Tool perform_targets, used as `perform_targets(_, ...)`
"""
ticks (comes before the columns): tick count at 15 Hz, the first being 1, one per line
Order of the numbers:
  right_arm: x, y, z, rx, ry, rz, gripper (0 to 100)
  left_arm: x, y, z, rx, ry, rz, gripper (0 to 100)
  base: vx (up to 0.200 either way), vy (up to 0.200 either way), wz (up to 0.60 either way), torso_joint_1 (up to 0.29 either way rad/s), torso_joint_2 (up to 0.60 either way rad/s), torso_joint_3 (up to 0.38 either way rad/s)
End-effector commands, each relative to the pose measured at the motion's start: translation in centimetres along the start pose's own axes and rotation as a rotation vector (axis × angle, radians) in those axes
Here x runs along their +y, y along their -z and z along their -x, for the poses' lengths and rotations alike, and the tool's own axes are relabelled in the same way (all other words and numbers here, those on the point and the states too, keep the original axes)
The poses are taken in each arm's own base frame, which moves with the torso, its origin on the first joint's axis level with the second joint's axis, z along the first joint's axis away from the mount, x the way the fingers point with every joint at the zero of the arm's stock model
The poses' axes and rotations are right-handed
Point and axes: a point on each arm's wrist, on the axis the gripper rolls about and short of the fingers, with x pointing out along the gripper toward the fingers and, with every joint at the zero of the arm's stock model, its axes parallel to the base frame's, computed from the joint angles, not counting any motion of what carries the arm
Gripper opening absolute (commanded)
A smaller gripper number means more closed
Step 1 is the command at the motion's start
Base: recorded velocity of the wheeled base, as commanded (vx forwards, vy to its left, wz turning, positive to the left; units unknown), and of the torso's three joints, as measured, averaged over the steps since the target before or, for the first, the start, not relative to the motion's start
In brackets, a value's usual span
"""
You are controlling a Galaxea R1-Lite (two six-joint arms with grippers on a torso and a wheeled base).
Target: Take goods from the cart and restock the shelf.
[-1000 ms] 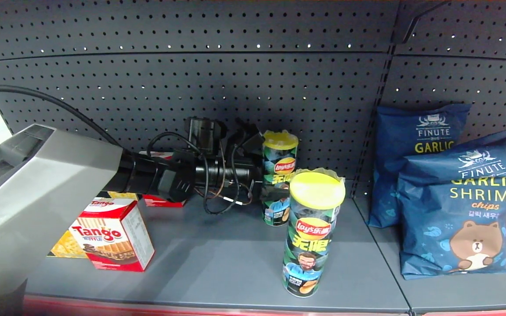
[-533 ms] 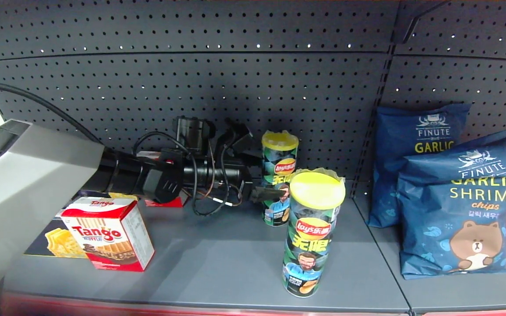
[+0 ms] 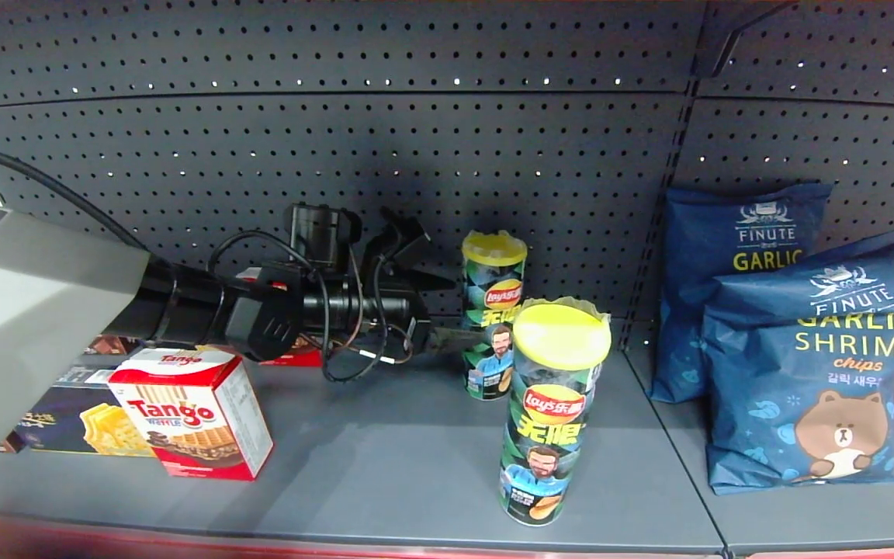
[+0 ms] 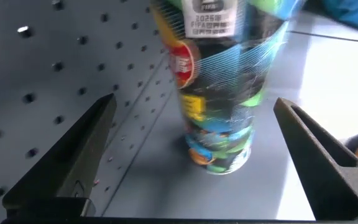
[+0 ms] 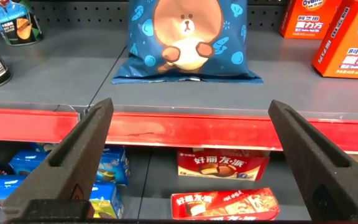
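Two green chip cans with yellow lids stand on the grey shelf (image 3: 385, 458): a rear can (image 3: 493, 310) near the pegboard and a front can (image 3: 554, 411) near the edge. My left gripper (image 3: 447, 309) hangs over the shelf just left of the rear can, open and apart from it. In the left wrist view the rear can (image 4: 219, 81) stands upright just beyond the spread fingers of the left gripper (image 4: 194, 104). My right gripper (image 5: 191, 107) is open and holds nothing, in front of the shelf's red front edge (image 5: 166, 124).
A red-and-white wafer box (image 3: 195, 411) stands at front left with dark boxes (image 3: 67, 411) behind it. Blue shrimp-chip bags (image 3: 804, 365) lean at the right, orange boxes (image 5: 347, 31) beyond them. A lower shelf holds snack boxes (image 5: 222, 165). Open shelf floor lies between the wafer box and the cans.
My left arm has drawn back to the left, away from the rear can, which stays standing. More of the dark boxes behind the wafer box is uncovered.
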Motion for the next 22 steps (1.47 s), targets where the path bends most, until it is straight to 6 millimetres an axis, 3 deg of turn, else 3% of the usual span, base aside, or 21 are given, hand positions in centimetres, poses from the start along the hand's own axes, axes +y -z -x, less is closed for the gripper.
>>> perform_targets(1,0.0,0.0,0.0,-0.001,-0.001,0.0,100,0.5,-0.1,0.5,-0.001,-0.023,-0.001,100,0.0,0.0,0.0,0.0,0.0,0.0)
perform_targets(10,0.0,0.0,0.0,0.001,-0.001,0.0,100,0.8,0.0,0.9,-0.007,-0.063,-0.013,100,0.0,0.0,0.0,0.0,0.0,0.0)
perform_targets(14,0.0,0.0,0.0,0.001,-0.001,0.0,100,-1.5,-2.7,3.7,-0.03,-0.085,-0.033,100,0.0,0.0,0.0,0.0,0.0,0.0)
perform_targets(16,0.0,0.0,0.0,0.001,-0.001,0.0,100,-2.7,-3.9,4.8,-0.019,-0.164,-0.019,100,0.0,0.0,0.0,0.0,0.0,0.0)
perform_targets(18,0.0,0.0,0.0,0.001,-0.001,0.0,100,-5.2,-5.4,5.3,0.002,-0.291,0.057,100,0.0,0.0,0.0,0.0,0.0,0.0)
perform_targets(22,0.0,0.0,0.0,0.001,-0.001,0.0,100,-7.7,-4.0,4.7,0.154,-0.585,0.099,100,0.0,0.0,0.0,0.0,0.0,0.0)
